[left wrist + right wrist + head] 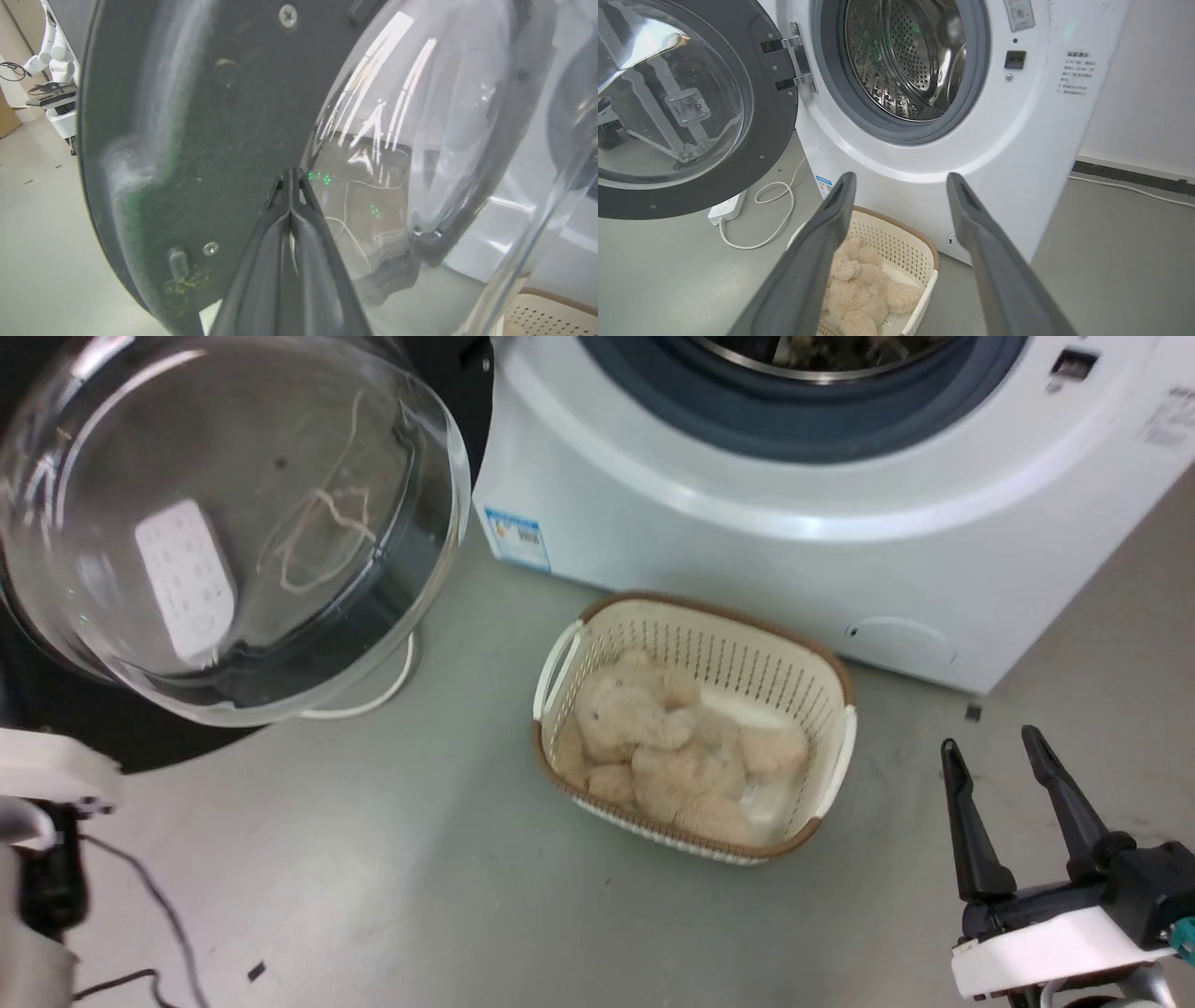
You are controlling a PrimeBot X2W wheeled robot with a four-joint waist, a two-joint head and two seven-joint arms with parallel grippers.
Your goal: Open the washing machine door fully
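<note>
The washing machine door (233,523) stands swung out to the left on its metal hinge (798,56), its clear glass bowl bulging toward me. In the left wrist view my left gripper (289,173) is shut with nothing held. Its tips rest on the door's (210,116) dark inner rim, right beside the glass. The door (761,140) hangs well clear of the steel drum mouth (901,60). My right gripper (990,739) stands open and empty at the lower right, away from the door. The right gripper (901,177) points at the machine's front.
A cream basket (831,672) holding a beige plush toy (653,747) sits on the grey floor before the white machine (747,560). A white power strip (726,210) and looped cable (775,219) lie under the door. My left arm's pale wrist (47,775) is at lower left.
</note>
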